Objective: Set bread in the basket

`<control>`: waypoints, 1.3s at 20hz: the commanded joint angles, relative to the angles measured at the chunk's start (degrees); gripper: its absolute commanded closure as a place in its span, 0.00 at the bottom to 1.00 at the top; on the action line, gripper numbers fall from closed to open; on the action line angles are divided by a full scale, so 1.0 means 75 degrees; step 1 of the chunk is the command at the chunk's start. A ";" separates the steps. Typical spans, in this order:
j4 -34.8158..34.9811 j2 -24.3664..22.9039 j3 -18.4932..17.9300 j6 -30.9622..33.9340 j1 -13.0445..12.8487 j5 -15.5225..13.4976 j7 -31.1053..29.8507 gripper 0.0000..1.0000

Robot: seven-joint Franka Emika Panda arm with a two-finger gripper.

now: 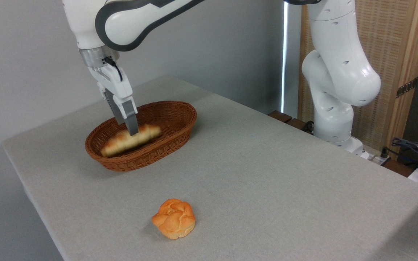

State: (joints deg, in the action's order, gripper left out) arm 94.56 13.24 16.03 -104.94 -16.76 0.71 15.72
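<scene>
1. The bread (131,139) is seen lying lengthwise inside the basket (172,141), along the near wall, its left end low against the weave and its right end near the basket's middle.
2. The gripper (133,131) is reached down into the basket from above, upright, with its tips at the loaf's right-hand half.
3. Jaws: only one finger (132,121) is clearly made out, in front of the loaf. Whether the loaf is clamped or already let go cannot be told from this view.
4. Judged step: release and withdrawal. The loaf appears to be borne by the basket floor, so the placing is taken as nearly done.
5. For a clean finish, the jaws should be parted fully before any lift, and the retreat made along the finger axis, so that the loaf is not dragged up the near wall.
6. Risk noted: the light wicker could be shifted on the counter (267,174) if a finger catches the rim.
7. A round bun (173,218) lies well in front of the basket, clear of the retreat path.
</scene>
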 commanded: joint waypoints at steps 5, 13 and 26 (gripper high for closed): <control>-0.0033 -0.0393 -0.0133 0.0352 0.0009 0.0104 0.0026 0.00; -0.0068 -0.1705 -0.1795 0.1078 0.0032 -0.0093 0.2192 0.00; -0.0291 -0.1882 -0.1867 0.1465 0.1849 -0.0306 0.2944 0.00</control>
State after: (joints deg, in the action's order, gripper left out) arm 93.57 -0.94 3.62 -95.86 -3.18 -0.61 35.76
